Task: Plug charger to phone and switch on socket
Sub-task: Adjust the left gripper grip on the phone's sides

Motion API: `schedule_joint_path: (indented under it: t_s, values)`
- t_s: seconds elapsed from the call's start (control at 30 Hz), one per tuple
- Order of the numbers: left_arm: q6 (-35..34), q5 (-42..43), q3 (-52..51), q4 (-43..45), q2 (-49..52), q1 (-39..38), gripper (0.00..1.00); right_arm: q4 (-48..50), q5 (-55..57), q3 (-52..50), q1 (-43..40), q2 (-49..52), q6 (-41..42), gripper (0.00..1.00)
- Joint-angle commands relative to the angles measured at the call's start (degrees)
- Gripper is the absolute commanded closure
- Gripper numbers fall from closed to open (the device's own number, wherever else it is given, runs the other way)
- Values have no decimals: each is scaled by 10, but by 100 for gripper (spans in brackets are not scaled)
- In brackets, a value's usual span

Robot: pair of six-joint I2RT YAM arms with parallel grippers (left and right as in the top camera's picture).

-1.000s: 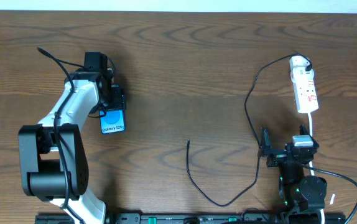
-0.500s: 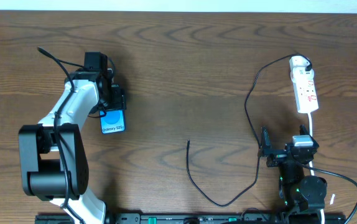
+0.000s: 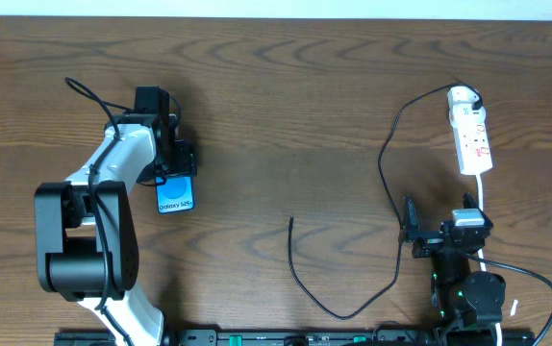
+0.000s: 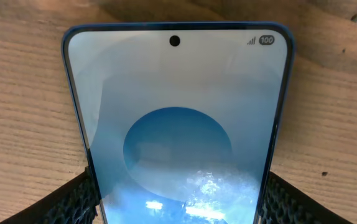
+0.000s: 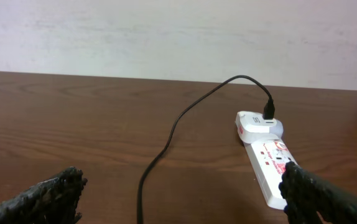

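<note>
The left gripper (image 3: 174, 171), pinching the phone (image 3: 177, 195) by its long edges, has shifted it slightly within the last second. The free tip of the charger (image 5: 169, 138) lies well apart, mid-table. The right gripper (image 3: 446, 226), spread and empty, waits near the socket (image 3: 471, 135); plugging and switching both remain.

Blue-screened phone (image 3: 176, 194), black charger (image 3: 380, 165), white socket (image 3: 471, 135) (red marks), brown grained table (image 3: 276, 96).
</note>
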Motion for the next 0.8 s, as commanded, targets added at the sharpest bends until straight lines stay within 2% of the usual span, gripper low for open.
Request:
schedule_joint_path:
  t_s: [0.0,0.57,0.6,0.7,0.77]
  values:
    - [-1,-7,-7,6,6,2,92,-3,-3,-1,1,-4,-2,1]
    - [-1,-7,-34,26,6,2,91,-3,-3,-1,1,-4,-2,1]
    - [-1,-7,-34,26,6,2,89,-3,-3,-1,1,-4,-2,1]
    - [-1,-7,-34,26,6,2,68,-3,-3,-1,1,-4,-2,1]
    - [-1,-7,-34,26,6,2,58,-3,-3,-1,1,-4,-2,1]
